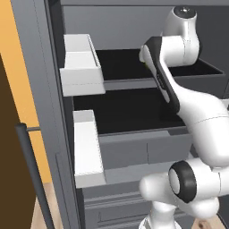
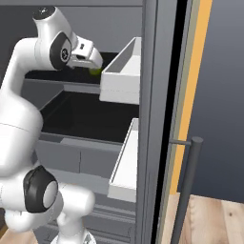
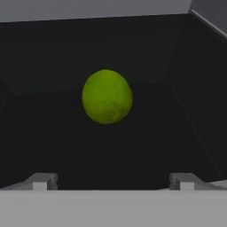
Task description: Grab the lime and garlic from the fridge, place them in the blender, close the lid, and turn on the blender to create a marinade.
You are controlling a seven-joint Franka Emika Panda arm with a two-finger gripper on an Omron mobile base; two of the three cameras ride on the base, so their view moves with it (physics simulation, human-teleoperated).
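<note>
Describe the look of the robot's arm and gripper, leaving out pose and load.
The arm is glossy white with rounded, bulging links, black bands and dark round caps at the joints. The gripper has two small blocky light grey finger tips. No cables are visible.

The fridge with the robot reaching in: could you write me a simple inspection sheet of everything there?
Surface: black inner shelf of the open fridge, bare where visible.
Job's things: lime lying on the upper black shelf, ahead of the tool and between its fingertips' lines; a sliver also shows in the right base view.
Clutter: nothing seen.
Tool: tool open, short of the lime, holding nothing.
Cables: nothing seen.
Surroundings: white door bins, dark door handle, wooden floor, orange wall.
</note>
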